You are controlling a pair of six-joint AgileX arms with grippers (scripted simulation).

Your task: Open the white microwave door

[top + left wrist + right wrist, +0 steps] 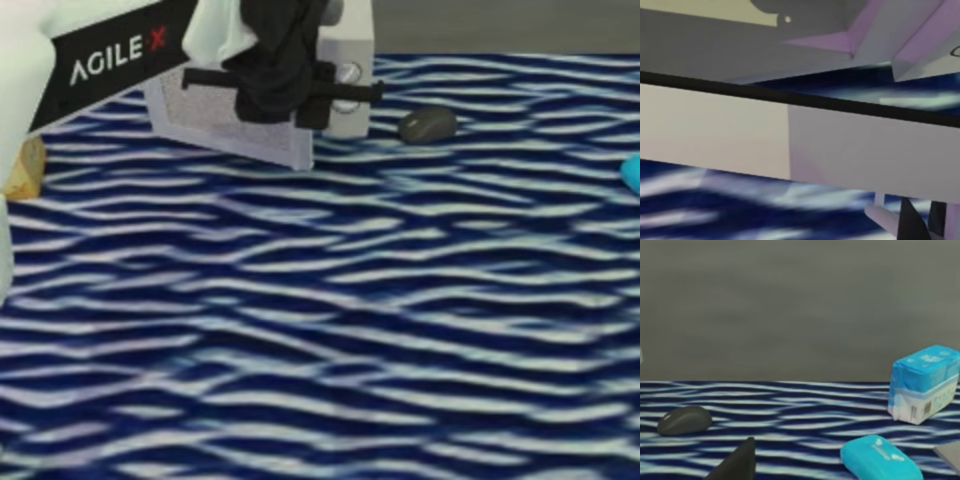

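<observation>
While my left gripper (310, 92) works at the far left of the table, the white microwave door (225, 125) stands swung partly out from the white microwave (345, 40), its free edge toward the near side. I cannot tell whether the claw is spread or pinching the door. To finish well, I judge the pull should follow the door's arc about its hinge, not a straight line. My right arm stays out of the top view. Counts: one microwave, two silver knobs (347, 73), one dark mouse (428, 124), one blue packet (925, 382), one cyan pouch (880, 457).
</observation>
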